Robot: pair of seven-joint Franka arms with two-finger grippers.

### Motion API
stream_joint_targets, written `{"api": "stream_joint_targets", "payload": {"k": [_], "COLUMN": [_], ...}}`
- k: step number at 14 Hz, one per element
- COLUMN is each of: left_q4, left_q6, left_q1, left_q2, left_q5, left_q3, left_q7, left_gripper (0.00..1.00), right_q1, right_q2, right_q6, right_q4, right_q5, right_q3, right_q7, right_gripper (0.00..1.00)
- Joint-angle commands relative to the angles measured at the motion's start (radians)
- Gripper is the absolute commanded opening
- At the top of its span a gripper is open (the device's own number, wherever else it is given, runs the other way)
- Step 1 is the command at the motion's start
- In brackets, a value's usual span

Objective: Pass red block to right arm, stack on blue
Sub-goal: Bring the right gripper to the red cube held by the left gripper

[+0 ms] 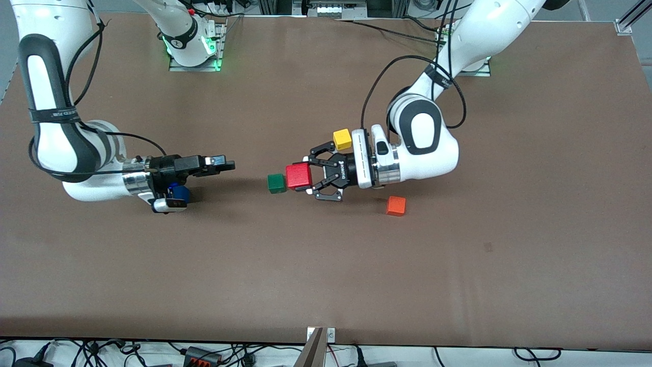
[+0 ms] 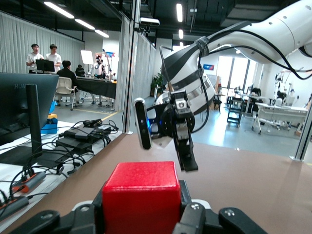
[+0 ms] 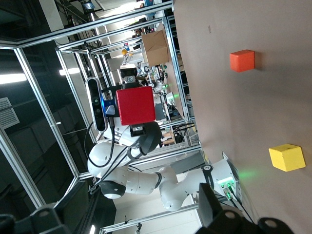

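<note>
Above the table's middle: we see the left gripper (image 1: 311, 177) held level, its fingers clamped on the red block (image 1: 299, 176), which rides in the air beside the green cube (image 1: 276, 183).
Block's free side: we judge the face turned toward the right arm's end of the table sticks out past the fingertips, bare for taking.
Right gripper (image 1: 219, 165): it hangs toward its own end of the table with fingers spread and nothing between them, aimed at the block; in the left wrist view it (image 2: 186, 156) faces the block head-on.
Gap: we read the two grippers as well apart, roughly in line.
Blue piece (image 1: 179, 193): it is part of the right wrist, partly hidden.
Coming move: we think the right gripper must close the gap along that line and pinch the bare faces.
</note>
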Motion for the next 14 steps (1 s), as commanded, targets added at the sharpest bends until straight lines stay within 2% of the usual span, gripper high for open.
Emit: {"api": "stream_joint_targets", "payload": {"k": [1,4,8,14], "left_q4": [0.045,0.047,0.047,0.047], "left_q6": [0.092,0.109,0.111,0.109], "left_q1": [-0.039,-0.053,-0.055,-0.053], "left_q2": [0.019,0.019,0.019,0.017], "left_q5": [-0.06,-0.066,-0.065,-0.063], "left_q3": [0.003,0.003,0.003,0.003], "left_q7": [0.067,0.07,0.07,0.07], "left_gripper": [0.08,0.08,0.08,0.08], "right_q1": [0.03,0.073,0.107,0.167], "right_q2": [0.034,0.083,0.095,0.117], "right_q6": [0.008,0.042,0.089,0.163], "right_q4": [0.024,0.096,0.156,0.183], "right_q5": [0.03,0.028,0.039,0.125], "right_q3": [-0.002,-0.003,-0.002,-0.002], "right_q7": [0.01,0.032,0.127,0.181], "right_gripper": [1.0,1.0,1.0,1.0]}}
